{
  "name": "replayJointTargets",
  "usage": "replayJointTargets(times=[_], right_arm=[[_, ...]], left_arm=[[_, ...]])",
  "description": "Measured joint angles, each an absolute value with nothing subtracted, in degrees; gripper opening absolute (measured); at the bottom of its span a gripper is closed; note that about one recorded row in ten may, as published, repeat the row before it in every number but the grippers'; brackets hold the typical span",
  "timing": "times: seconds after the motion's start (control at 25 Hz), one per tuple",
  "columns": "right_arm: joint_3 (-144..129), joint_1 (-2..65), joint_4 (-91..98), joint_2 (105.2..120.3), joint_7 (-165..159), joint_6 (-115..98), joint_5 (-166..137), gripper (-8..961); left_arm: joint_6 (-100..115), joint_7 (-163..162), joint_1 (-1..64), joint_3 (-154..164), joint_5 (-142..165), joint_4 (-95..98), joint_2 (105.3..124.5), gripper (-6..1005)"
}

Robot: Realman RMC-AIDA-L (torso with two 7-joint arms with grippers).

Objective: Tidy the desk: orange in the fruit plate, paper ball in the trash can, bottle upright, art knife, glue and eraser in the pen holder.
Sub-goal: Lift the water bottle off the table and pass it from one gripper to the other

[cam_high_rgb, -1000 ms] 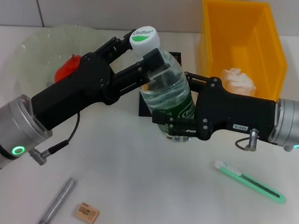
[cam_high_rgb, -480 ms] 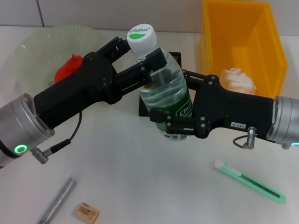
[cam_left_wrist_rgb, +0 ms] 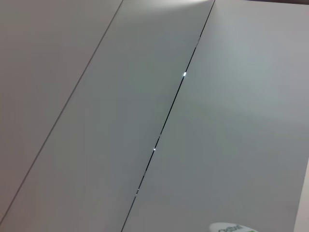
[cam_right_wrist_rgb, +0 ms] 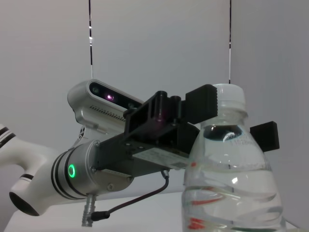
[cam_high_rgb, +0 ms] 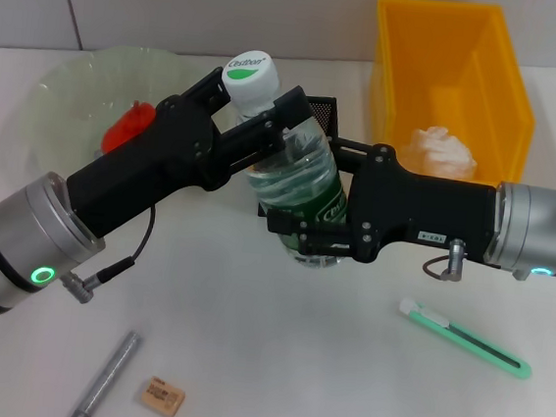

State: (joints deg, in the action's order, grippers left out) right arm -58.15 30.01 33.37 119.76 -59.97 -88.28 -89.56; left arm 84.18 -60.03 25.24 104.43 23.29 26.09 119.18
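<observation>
Head view: my left hand (cam_high_rgb: 267,119) is open around the neck of the bottle (cam_high_rgb: 295,186) and my right hand (cam_high_rgb: 305,233) grips its lower body, apparently to steady it in the air above the desk (cam_high_rgb: 273,366). The bottle hides most of the pen holder (cam_high_rgb: 319,109).

Left wrist view: only the cap's edge shows.

Right wrist view: the bottle's base is cut off; my right hand's fingers are unseen.

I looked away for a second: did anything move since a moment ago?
Only the right gripper kept its hold on the bottle and carried it slightly to the robot's left. The orange, paper ball, eraser and art knife stayed put.
</observation>
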Motion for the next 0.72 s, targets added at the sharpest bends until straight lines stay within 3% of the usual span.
replayJointTargets(times=[0.72], right_arm=[[-58.09,30.16,32.78,119.80,-59.85,-87.79,-89.21,761]], left_arm=[[84.20,-56.75,25.45,105.02,23.08,26.12,119.18,843]])
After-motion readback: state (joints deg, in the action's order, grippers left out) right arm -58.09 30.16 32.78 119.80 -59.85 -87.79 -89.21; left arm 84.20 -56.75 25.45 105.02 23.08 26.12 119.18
